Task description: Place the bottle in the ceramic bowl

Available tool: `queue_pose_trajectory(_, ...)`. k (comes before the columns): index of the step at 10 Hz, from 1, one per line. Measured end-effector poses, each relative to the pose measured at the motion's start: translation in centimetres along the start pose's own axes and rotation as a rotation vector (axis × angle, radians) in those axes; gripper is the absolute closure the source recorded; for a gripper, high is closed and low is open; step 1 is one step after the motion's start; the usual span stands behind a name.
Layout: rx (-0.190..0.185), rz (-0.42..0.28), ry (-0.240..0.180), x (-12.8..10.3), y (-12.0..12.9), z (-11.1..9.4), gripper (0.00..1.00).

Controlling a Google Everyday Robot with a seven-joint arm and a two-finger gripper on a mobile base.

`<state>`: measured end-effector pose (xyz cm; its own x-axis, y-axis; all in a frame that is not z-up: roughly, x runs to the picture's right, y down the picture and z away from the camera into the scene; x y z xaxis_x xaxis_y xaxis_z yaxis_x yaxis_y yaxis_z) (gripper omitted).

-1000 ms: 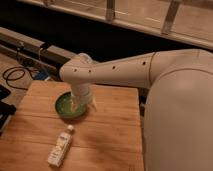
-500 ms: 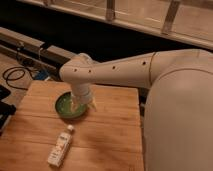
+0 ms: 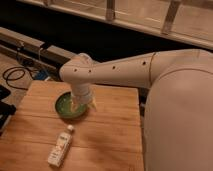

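- the robot's white arm is the biggest thing here, coming in from 3 o'clock and bending down over the far-left part of the table
- wooden table takes up the lower half, plain slatted top, with just the two task things on it as far as I can see
- dark metal rail runs behind the table from 9 up toward 11 o'clock, well away from the work
- a loop of black cable lies on the floor at 9 o'clock, off the table, so not a worry
- the ceramic bowl sits at about 10 o'clock on the table, green and glossy, partly hidden by the wrist
- the gripper hangs right over the bowl's 3 o'clock edge, released, with nothing in it
- the bottle lies flat on the wood at 7 o'clock from the bowl, near but not touching, white cap pointing to 1 o'clock
- my guess on handling: light, stiff plastic, smooth and round, so it'll probably roll or squirt out if pinched off-centre; I'd take it across the middle of the body, jaws square to its length
- nothing stands between bottle and bowl; the only thing to mind is the bowl's rim when setting down, since the bottle looks about as long as the bowl is wide
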<state>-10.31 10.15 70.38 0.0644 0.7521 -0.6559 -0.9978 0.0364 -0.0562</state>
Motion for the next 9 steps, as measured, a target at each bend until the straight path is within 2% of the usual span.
queue_pose_trajectory(6, -0.002, 0.005, -0.005, 0.02, -0.04, -0.09, 0.35)
queue_pose_trajectory(9, -0.04, 0.042, -0.045, 0.41, 0.04, -0.01, 0.35)
